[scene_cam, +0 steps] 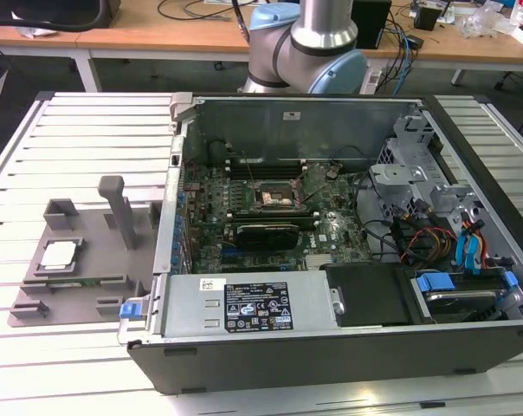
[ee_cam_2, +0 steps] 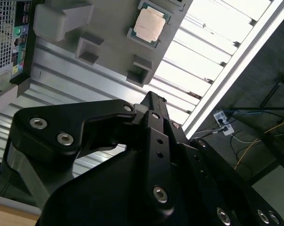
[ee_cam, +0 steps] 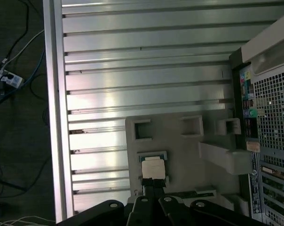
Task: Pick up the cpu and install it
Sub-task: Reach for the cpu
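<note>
Item 1, cpu (scene_cam: 55,254): a pale silver square with a thin darker rim. It is lying flat in a shallow recess of the grey fixture plate (scene_cam: 88,264), towards the exterior view's left. It is showing in the first wrist view (ee_cam: 153,167) and in the second wrist view (ee_cam_2: 149,24), with nothing touching it.

Item 2, gripper (ee_cam: 153,182): black, with jointed links. Its two fingers are sitting drawn together with only a thin seam between them, and they are gripping nothing. In the second wrist view the gripper (ee_cam_2: 153,97) is hanging well clear of the plate (ee_cam_2: 109,33), and in the first wrist view it is pointing towards the chip.

Item 3, fixture plate (ee_cam: 184,155): it is resting on the slatted aluminium table (scene_cam: 97,143), just beside the computer case (scene_cam: 331,347). A tall upright post (scene_cam: 114,208) is rising from it, and several small block-shaped holders are standing around the chip's seat.

Item 4, computer case: it is lying on its side with the cover off, exposing the green motherboard. The dark metal-framed socket (scene_cam: 274,198) is sitting near the middle of the board, well apart from the chip. The case's perforated rear panel (ee_cam: 273,108) is facing the plate.

Item 5, robot arm (scene_cam: 309,39): its silver and blue joints are standing behind the case.
</note>
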{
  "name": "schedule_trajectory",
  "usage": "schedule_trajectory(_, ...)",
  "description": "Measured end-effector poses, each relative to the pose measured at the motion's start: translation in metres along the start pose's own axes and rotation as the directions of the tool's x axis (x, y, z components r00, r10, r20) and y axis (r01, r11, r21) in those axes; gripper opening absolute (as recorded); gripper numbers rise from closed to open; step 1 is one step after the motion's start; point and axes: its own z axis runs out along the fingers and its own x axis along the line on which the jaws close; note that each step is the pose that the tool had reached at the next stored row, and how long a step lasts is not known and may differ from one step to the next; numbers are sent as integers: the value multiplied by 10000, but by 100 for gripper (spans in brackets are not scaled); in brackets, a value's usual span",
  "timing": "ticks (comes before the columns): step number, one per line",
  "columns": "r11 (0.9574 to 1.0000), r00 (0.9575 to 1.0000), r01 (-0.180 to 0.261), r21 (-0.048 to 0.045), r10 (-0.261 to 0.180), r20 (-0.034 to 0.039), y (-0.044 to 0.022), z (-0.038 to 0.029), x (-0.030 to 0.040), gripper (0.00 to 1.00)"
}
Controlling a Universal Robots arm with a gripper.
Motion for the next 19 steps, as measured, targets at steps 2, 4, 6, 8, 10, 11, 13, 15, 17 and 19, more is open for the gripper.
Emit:
schedule_trajectory(2, 10000, 10000, 0, -1, 0, 1, -3, 0, 35, 11)
schedule_trajectory(4, 10000, 10000, 0, 0, 0, 0, -7, -2, 97, 11)
schedule_trajectory(6, 10000, 10000, 0, -1, 0, 0, -11, -3, 153, 11)
schedule_trajectory(8, 10000, 10000, -1, 0, 1, 0, -15, -4, 210, 11)
schedule_trajectory(10, 10000, 10000, 0, 0, 0, 1, -17, -4, 234, 11)
schedule_trajectory(11, 10000, 10000, 0, 0, 0, 1, -19, -4, 247, 11)
schedule_trajectory(13, 10000, 10000, 1, -4, -1, 0, -19, -1, 258, 11)
schedule_trajectory(15, 10000, 10000, -1, -4, 1, -3, -16, 3, 184, 11)
schedule_trajectory(17, 10000, 10000, -2, 0, 2, -58, -23, 16, 4, 11)
schedule_trajectory(19, 10000, 9999, -5, 3, 5, -103, -77, 35, -104, 11)
